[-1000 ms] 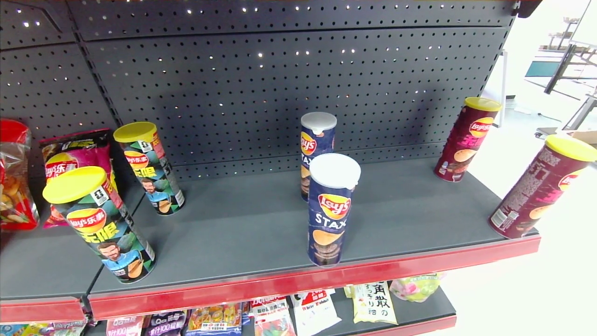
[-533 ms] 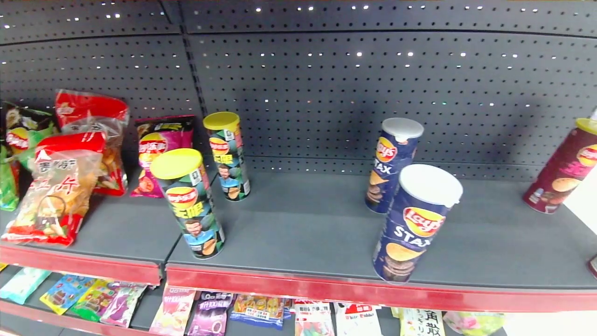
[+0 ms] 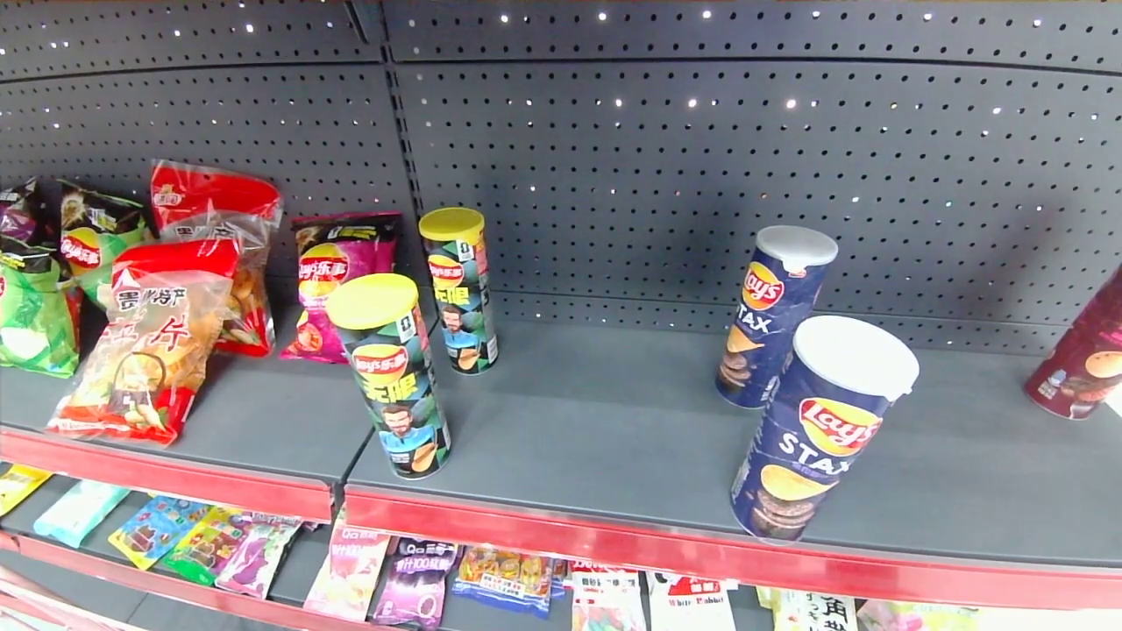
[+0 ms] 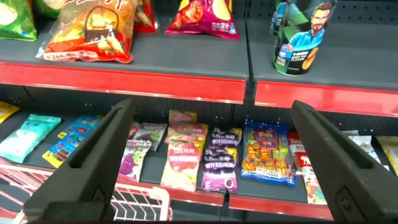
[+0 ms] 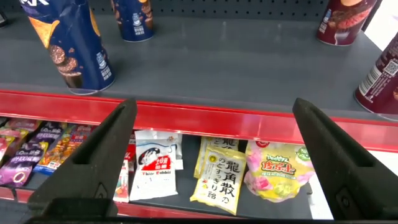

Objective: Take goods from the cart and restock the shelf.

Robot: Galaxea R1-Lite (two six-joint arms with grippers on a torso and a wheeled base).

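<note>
shelf (image 3: 596, 421) holds upright chip cans (image 3: 815, 438)

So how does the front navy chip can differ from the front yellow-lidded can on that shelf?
The front navy can has a white lid, the front yellow-lidded can a yellow one. The navy can's wrap is plain blue with chips; the yellow-lidded can's shows a person's portrait. The navy can stands further right. Both stand upright near the front edge of the shelf.
</note>
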